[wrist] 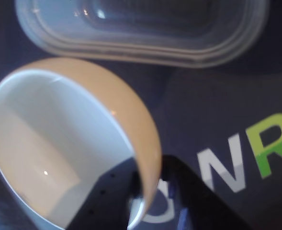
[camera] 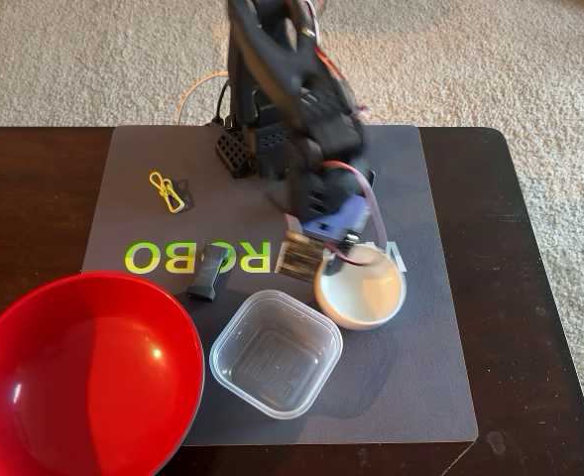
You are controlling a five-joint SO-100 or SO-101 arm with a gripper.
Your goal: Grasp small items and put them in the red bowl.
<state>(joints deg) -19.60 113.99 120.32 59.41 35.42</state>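
On the dark table (camera: 529, 297) lies a grey mat (camera: 420, 377) with lettering, and everything sits on or beside it. Largest first: the red bowl (camera: 83, 372), empty, at the lower left of the fixed view, overlapping the mat's corner, probably parked there as the drop target within arm reach. The black arm (camera: 282, 89) comes down from the top centre, blurred, so likely moving. Clear square tub (camera: 275, 352) sits just right of the red bowl, empty, upright, near but apart from the small white bowl (camera: 361, 288).

White bowl is the thing in hand now: gripper (wrist: 148, 191) straddles its rim in the wrist view, one dark finger inside the bowl, the other outside against the tan wall. Jaws narrow, closed on the rim by the look of it. Bowl appears tilted in the wrist view, so judged partly lifted or tipping; can't be sure. Rim pinch makes sense, as the bowl is too wide to span.

Smaller items untouched: black spiked part (camera: 234, 151) by the arm base, short black bar (camera: 208, 270) on the lettering, yellow clip (camera: 167, 190) upper left of mat. All well apart from the gripper.
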